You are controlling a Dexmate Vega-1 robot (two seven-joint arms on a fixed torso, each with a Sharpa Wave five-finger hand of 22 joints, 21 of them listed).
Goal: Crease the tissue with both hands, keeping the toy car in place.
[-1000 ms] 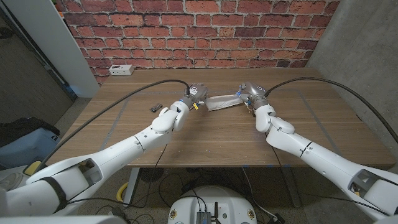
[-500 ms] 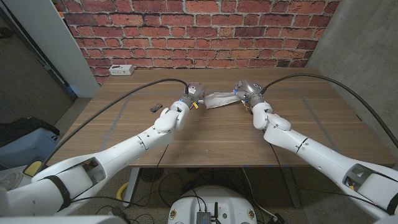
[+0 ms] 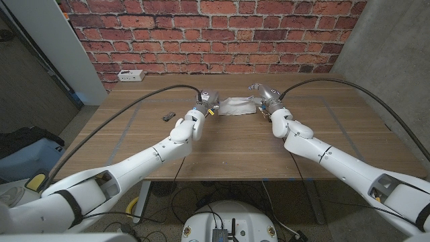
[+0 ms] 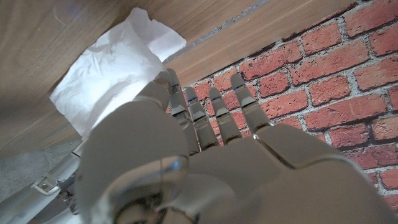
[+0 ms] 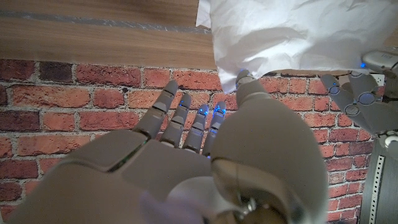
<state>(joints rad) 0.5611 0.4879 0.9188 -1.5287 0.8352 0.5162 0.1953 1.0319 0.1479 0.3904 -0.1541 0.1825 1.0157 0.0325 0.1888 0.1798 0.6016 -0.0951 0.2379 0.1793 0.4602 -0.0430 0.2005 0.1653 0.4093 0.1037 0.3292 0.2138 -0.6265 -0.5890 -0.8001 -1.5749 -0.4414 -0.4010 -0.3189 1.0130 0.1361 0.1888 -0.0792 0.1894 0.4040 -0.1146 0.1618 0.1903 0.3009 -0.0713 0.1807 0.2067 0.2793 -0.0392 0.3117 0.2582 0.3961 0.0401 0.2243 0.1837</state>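
Head view, near to far: both white arms rise from the lower corners and converge over the wooden surface (image 3: 222,148); left robot hand (image 3: 204,102) sits at the left end of the white tissue (image 3: 238,105), right robot hand (image 3: 263,96) at its right end; the tissue lies crumpled between them on the far half of the surface; a small dark object (image 3: 168,115), too small to identify, rests on the wood near the left arm; a white box lies at the far left corner; a red brick wall (image 3: 215,33) closes the scene. Left wrist view: fingers (image 4: 205,118) of the left robot hand extend straight and slightly apart, the tissue just beyond them; whether they pinch it cannot be told. Right wrist view: the right robot hand meets the tissue's edge at its thumb tip, remaining fingers extended; a firm pinch cannot be confirmed.
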